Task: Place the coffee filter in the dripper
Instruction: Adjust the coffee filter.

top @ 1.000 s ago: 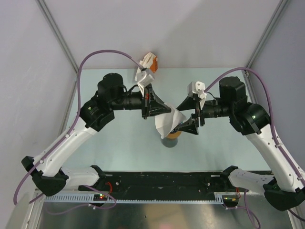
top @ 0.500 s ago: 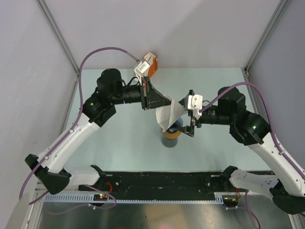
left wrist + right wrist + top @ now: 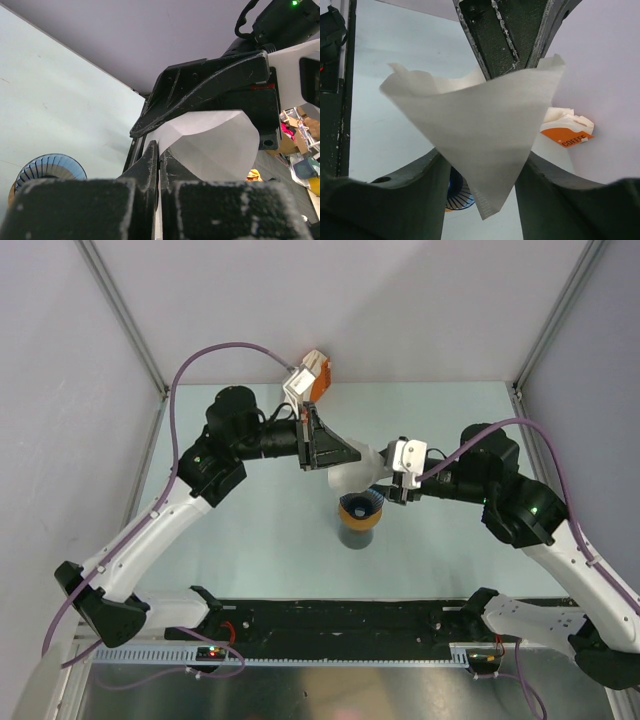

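Paper, white and folded into a cone: the coffee filter (image 3: 470,125) hangs in the air, pinched at its upper edge by my left jaws, which are clamped together on it. My right jaws stand apart on either side of its point; whether they touch the paper I cannot tell. Just below sits the dripper (image 3: 362,506), blue, mouth up, mid-desk (image 3: 250,530). As I judge it, the filter is brought close but not in; lowering and release are left. From my right wrist the filter's point covers most of the dripper, and what the dripper stands on is hard to make out.
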`<move>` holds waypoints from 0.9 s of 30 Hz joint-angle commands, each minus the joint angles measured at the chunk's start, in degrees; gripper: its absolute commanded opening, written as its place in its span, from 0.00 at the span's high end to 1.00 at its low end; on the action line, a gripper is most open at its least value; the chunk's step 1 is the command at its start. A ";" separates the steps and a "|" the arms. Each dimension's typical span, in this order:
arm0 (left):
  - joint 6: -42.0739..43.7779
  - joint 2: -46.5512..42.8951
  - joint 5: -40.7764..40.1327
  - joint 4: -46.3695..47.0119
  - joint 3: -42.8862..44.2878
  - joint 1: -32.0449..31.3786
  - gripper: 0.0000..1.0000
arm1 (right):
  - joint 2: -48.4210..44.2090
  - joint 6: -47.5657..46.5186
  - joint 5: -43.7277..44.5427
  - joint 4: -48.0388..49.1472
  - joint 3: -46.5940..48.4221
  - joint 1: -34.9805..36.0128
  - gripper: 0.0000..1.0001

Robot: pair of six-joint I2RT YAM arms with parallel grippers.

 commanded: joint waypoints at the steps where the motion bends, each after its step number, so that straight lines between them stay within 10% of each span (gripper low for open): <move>1: 1.61 -1.22 1.23 2.16 0.10 -0.66 1.00 | -0.93 0.16 -0.94 1.49 0.20 0.19 0.49; 17: 8.50 -2.75 1.78 1.70 -0.42 -1.96 0.98 | -1.15 4.20 -6.25 0.96 0.51 -3.17 0.69; 27: 18.91 -7.25 0.23 -1.00 -0.75 2.32 0.34 | -1.36 10.56 -13.52 0.67 0.57 -7.73 0.75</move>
